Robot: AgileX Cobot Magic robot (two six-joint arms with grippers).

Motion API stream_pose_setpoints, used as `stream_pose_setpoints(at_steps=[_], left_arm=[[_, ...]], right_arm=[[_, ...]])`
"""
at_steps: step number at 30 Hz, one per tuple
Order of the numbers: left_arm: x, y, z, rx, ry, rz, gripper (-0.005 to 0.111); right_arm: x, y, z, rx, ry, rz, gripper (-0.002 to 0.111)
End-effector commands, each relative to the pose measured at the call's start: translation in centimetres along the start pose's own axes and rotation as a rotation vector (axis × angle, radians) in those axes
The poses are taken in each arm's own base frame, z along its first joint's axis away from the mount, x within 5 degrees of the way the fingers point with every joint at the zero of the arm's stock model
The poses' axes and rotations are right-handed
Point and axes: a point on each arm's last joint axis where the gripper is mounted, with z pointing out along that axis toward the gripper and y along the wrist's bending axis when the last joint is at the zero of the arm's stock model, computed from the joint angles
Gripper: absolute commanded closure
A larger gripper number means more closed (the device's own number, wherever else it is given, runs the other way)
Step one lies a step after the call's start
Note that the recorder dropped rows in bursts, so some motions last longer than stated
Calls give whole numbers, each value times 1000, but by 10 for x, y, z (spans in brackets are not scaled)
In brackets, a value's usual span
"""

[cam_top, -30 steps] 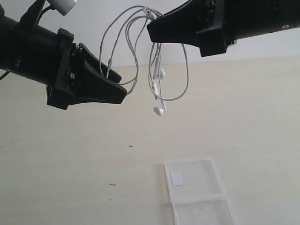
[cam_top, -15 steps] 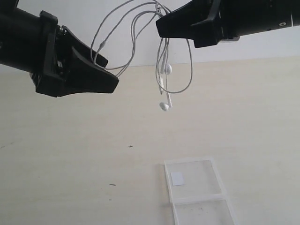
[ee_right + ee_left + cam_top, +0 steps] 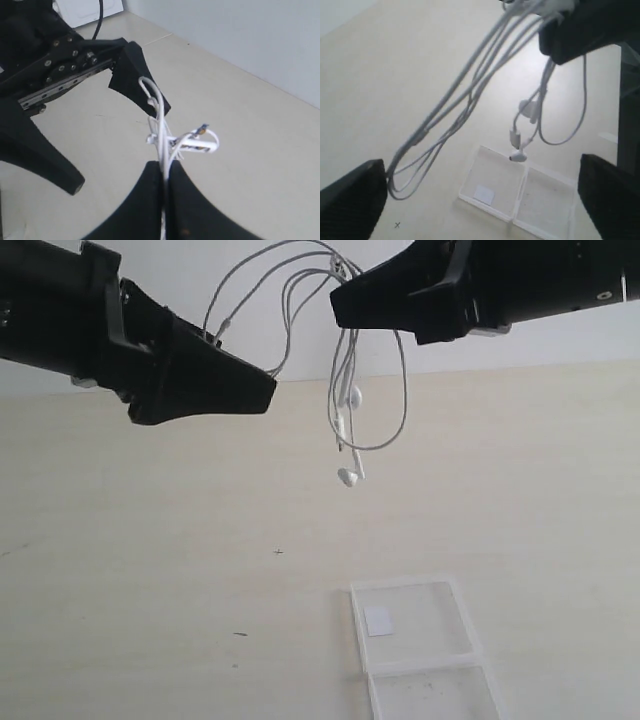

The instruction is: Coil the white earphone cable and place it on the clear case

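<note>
Nearest, at 5 o'clock in the exterior view, the clear case lies open and flat on the pale table. Its nearer half is cut by the frame edge, and a small white sticker sits in the farther half. Nothing rests on it. A tiny cross mark shows near the centre and a dark fleck at 7 o'clock.

Above the table, both arms are raised. The left arm comes in from 9 to 10 o'clock and points toward 3 o'clock, tilted slightly down. The left gripper has its jaws spread wide and grips nothing. The far end of the cable's loops lies at the inner side of one finger, touching or just beside it.

The right arm enters from 2 o'clock and points toward 9 o'clock. The right gripper has its jaws pressed together, pinching the white earphone cable at 12 o'clock. From that pinch several loops arch over to 11 o'clock toward the left gripper. Other strands hang straight down, with two earbuds dangling in the air, clear of the case and a little toward 11 o'clock from it.

Farthest back, a plain white wall meets the table edge.
</note>
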Motion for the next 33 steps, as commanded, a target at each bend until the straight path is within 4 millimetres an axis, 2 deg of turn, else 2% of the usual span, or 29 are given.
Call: stream_pose_setpoints(at_steps=[1,10,16,24,27,33], left_arm=[[0,4,-3,-72,12,-33,7],[14,11,-6,-152,159,-14,7],[14,12,-6,-161,161,-7,7],[15,10,-6,-144,173,-10,7],[15,10,-6,-143,174,-10,7],[15,10,-6,-136,172,-15,7]], right_arm=[[13,-5,1,55,46,5,108],[23,-8,-4,127,133,14,108],[29,-2,-22,176,341,32,108],[10,21,-48,52,528,106,108],[1,22,-54,97,517,126,108],[7,16,-59,194,571,163,108]])
